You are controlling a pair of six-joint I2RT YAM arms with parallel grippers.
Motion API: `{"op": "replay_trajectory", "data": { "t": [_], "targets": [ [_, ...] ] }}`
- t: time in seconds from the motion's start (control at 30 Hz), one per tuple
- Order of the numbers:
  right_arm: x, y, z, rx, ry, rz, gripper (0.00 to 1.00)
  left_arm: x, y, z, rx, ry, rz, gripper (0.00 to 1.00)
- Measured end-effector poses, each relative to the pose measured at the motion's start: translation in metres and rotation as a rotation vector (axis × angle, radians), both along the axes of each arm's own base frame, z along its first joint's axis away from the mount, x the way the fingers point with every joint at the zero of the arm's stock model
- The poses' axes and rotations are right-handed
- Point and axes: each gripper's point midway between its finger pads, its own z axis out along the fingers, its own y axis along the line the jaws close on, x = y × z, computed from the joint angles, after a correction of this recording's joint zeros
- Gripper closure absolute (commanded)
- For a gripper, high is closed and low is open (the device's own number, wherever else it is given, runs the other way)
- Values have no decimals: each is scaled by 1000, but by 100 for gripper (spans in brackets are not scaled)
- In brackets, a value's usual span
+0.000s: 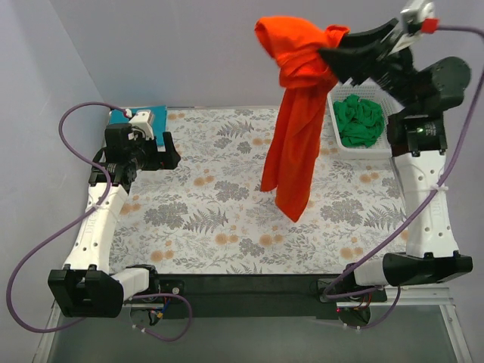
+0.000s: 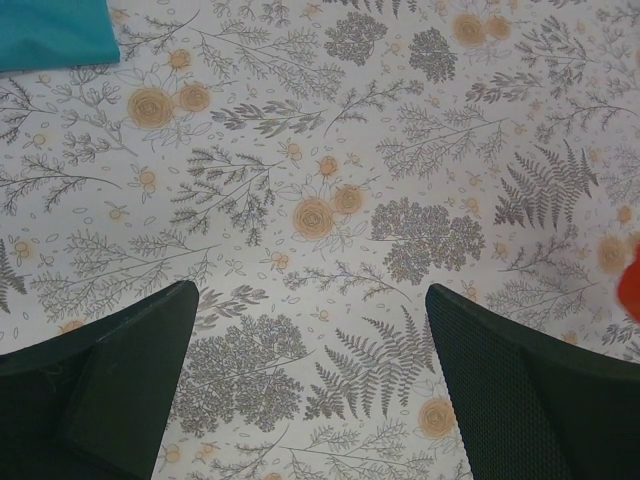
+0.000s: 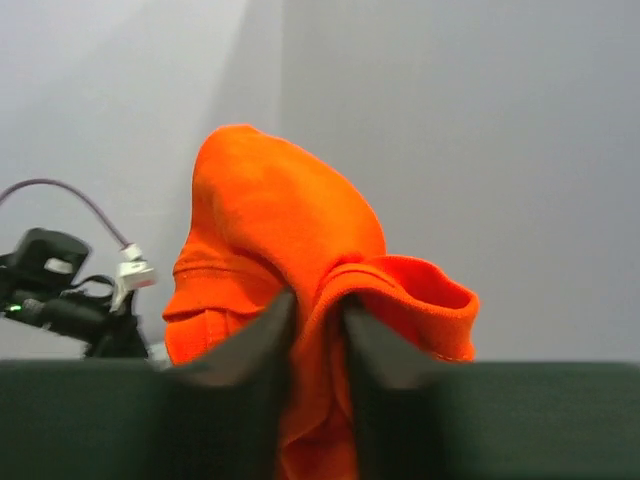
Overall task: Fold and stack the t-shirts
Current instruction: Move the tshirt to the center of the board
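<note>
**Orange tee aloft over the worktop**

My right gripper is opening on the bunched top of the orange-red t-shirt, which dangles over the floral cloth, right of centre. My left gripper hovers wide apart (nothing in it) near the far-left corner, by the teal t-shirt. The green t-shirt sits in the basket, far-right corner.

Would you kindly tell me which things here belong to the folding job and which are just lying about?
Job: orange t-shirt, hanging from the right tool; green t-shirt in the white basket; teal t-shirt.
Lying about: white basket; floral cloth.
</note>
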Motion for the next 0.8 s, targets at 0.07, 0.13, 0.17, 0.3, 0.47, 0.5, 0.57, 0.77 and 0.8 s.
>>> {"op": "replay_trajectory", "data": {
  "t": [0.07,0.13,0.17,0.3,0.47,0.5,0.57,0.77,0.8],
  "targets": [
    [5,20,-45,-26,100,48,2,-1,0,1,1,-5,-3,2],
    [15,33,-98,-73,217,72,2,-2,-1,3,2,-12,-9,2],
    [23,38,-130,-102,290,73,2,-2,-1,5,3,-17,-14,2],
    [54,32,-252,-214,583,0,3,-5,-8,7,7,-34,-83,2],
    [41,12,-362,-345,842,-45,10,-11,-27,4,9,-51,-257,2],
    [34,10,-381,-370,882,-40,12,-10,-32,1,7,-50,-295,2],
    [14,6,-420,-417,965,-22,16,-7,-42,-9,4,-30,-358,3],
    [-37,4,-501,-499,1202,68,22,16,-106,-71,37,107,-572,20],
    [-43,4,-512,-511,1235,82,22,17,-119,-84,56,132,-602,21]
  ]
}}
